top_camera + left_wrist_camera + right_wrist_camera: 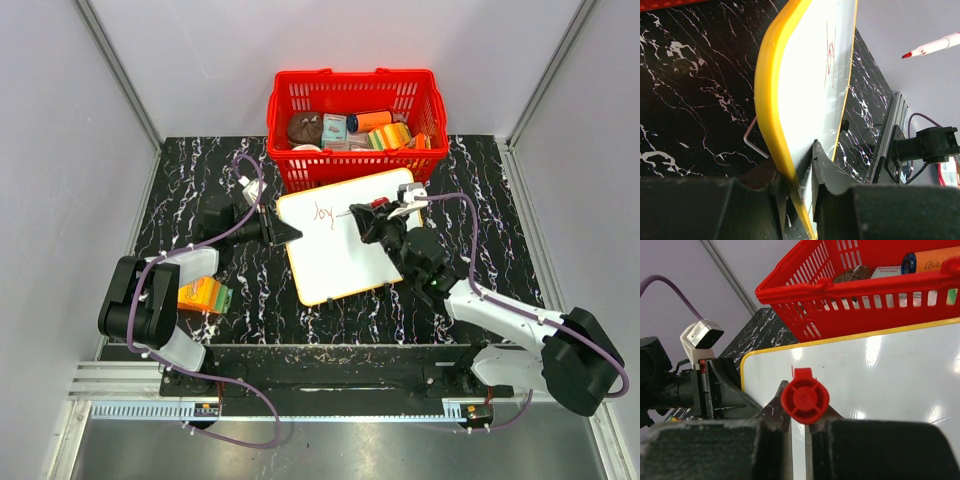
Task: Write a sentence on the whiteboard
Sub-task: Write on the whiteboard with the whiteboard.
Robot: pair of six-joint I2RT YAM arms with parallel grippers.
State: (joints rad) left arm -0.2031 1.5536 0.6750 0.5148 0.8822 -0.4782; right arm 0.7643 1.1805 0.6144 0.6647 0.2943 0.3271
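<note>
1. Black, white-veined marble-look counter (470, 290) carries everything, walled by pale grey panels; one counter, two arms.
2. One red plastic lattice basket (340, 168) of packaged goods stands at the far edge, just behind the board, apart from the writing.
3. One flat white whiteboard with a thin yellow rim (335, 255) stands at a slant at mid-counter, between the arms.
4. Left tool (291, 233) is closed on the board's left rim, probably to steady it against the pen's push.
5. Right tool (801, 415) is clamped around one white marker with a red end cap (805, 399), its red tip raised off the board, likely between words.
6. One small orange carton (203, 295) lies unused beside the left arm.
7. Red handwritten sentence (322, 211) is at the board's top left: one word, "Joy".
</note>
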